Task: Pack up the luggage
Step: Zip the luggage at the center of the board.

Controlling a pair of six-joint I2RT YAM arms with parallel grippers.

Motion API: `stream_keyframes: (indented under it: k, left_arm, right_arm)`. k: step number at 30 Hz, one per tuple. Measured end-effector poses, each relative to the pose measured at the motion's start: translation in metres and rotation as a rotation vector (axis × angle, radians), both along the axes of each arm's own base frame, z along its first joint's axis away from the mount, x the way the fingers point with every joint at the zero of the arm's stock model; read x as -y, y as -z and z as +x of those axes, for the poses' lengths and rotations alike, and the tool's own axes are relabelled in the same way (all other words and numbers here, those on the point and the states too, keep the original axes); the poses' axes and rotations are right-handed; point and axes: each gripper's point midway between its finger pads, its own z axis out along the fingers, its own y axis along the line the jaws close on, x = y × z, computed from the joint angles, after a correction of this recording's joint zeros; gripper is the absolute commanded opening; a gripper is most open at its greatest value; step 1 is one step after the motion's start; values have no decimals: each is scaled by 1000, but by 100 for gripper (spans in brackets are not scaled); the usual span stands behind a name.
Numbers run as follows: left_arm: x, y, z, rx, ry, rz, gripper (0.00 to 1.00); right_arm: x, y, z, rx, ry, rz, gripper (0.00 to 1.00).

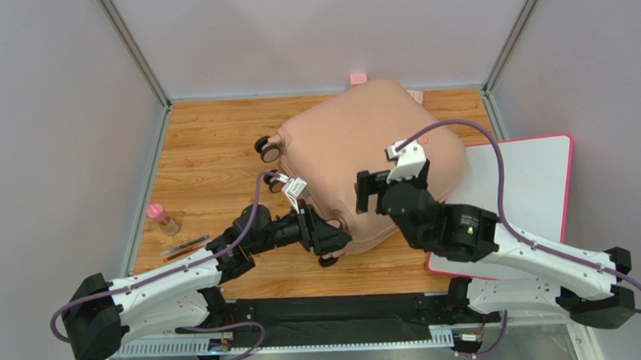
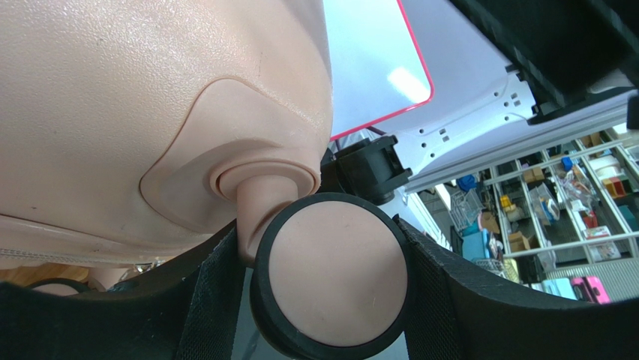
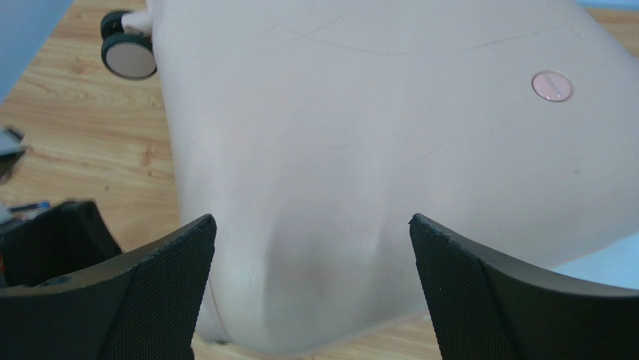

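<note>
The left gripper (image 1: 325,242), jaws partly apart, clamps one caster wheel (image 2: 334,281) at the luggage's (image 1: 363,136) near corner. The right gripper (image 3: 311,225) gapes wide and empty over the shell. One luggage lies closed on the table (image 1: 206,145). One white board (image 1: 530,177) lies against its right edge, and one pink-capped bottle (image 1: 162,217) stands well left of it.

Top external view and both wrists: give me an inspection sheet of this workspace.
Surface: wooden table, with a white board with a pink rim at its right.
Job's things: luggage lying shell-up, looks closed, right corner overlapping the board.
Clutter: pink-capped bottle and pen-like items at the left edge.
Tools: left tool closed around a caster wheel; right tool open above the shell.
Cables: purple cable along each arm.
Surroundings: grey walls; storage shelves beyond.
</note>
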Motion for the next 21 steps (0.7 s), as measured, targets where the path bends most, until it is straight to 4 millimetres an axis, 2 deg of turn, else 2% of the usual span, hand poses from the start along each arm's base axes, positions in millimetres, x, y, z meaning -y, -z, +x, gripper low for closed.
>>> stream_keyframes:
  k: [2, 4, 9, 13, 21]
  left_arm:
    - [0, 0, 0, 1, 4, 1, 29]
    - [0, 0, -1, 5, 13, 2, 31]
    - [0, 2, -2, 44, 35, 25, 35]
    - [-2, 3, -4, 88, 55, 39, 42]
    - [-4, 4, -6, 108, 75, 49, 43]
  right_arm:
    - [-3, 2, 17, -40, 2, 47, 100]
    - [-10, 3, 22, -66, -28, 96, 100]
    - [-38, 8, 5, -171, -127, 266, 97]
    - [-46, 21, -13, -294, -144, 410, 97]
    - [-68, 20, -36, -448, -143, 647, 95]
